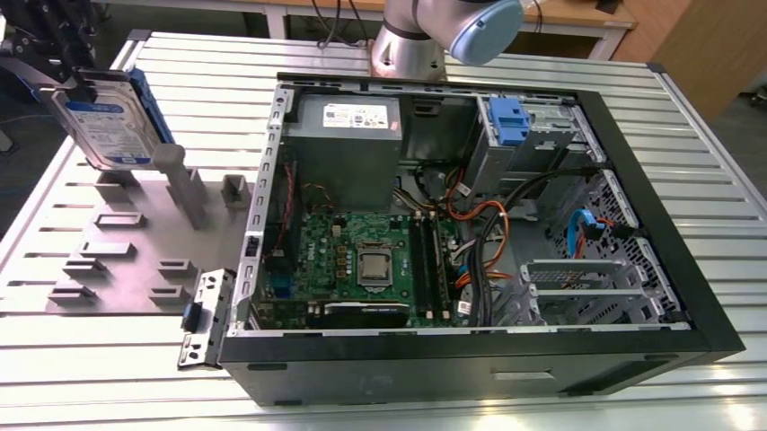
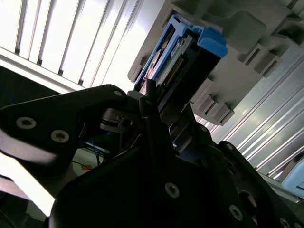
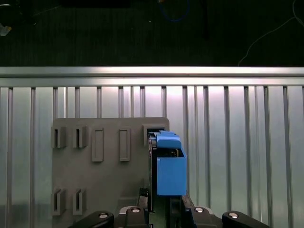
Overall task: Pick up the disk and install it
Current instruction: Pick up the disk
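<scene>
claw [image 1: 66,85] clenched on disk [image 1: 110,126], disk upright under claw, grey fixture plate [image 1: 120,260] beneath on worktop [image 1: 72,377], open computer case [image 1: 419,370] off to side

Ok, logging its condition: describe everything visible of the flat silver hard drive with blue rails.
The flat silver hard drive has a white-and-blue label on its metal face and blue plastic rails along its edges. It stands on edge, slightly tilted, over the grey slotted plate at the exterior view's left. The black gripper clamps its upper end; whether its lower end touches the plate is unclear.
</scene>
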